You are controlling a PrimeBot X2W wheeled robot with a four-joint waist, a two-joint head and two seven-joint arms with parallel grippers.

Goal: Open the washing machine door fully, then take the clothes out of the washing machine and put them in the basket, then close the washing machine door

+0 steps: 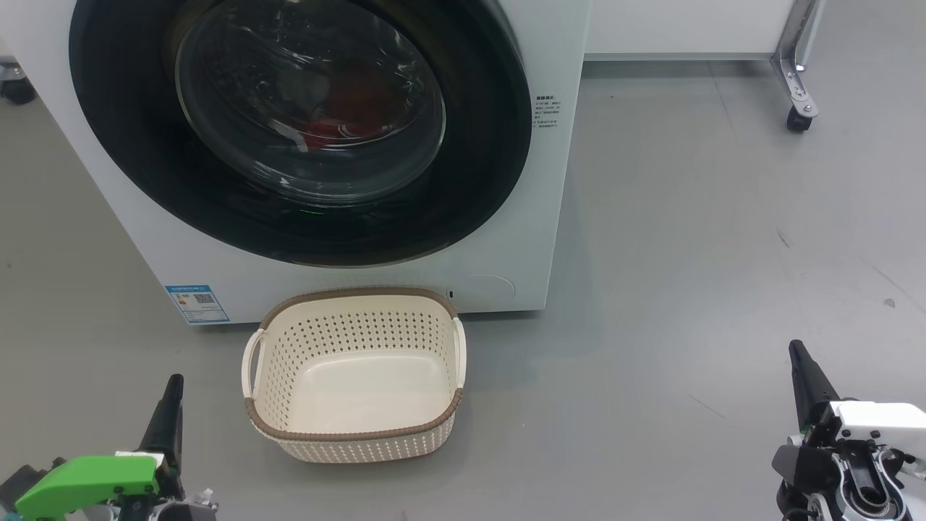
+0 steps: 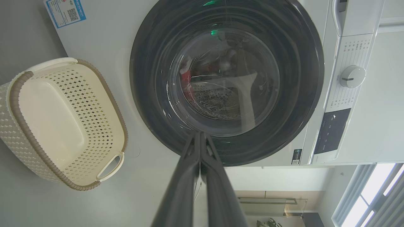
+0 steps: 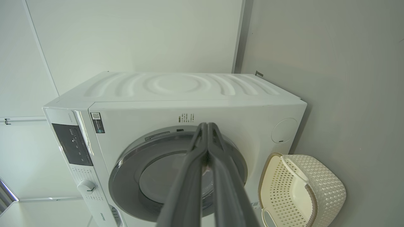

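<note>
door (image 1: 123, 145) sitting shut on washer (image 1: 506, 275), black rim facing out. clothes (image 1: 340, 108) lying inside the drum, showing red through the glass. basket (image 1: 362, 452) standing on floor (image 1: 687, 253) just in front of washer, below door. left gripper (image 1: 174, 382) and right gripper (image 1: 797, 349) hovering low, either side of basket, well apart from it, fingers pressing together, gripping nothing.
</note>
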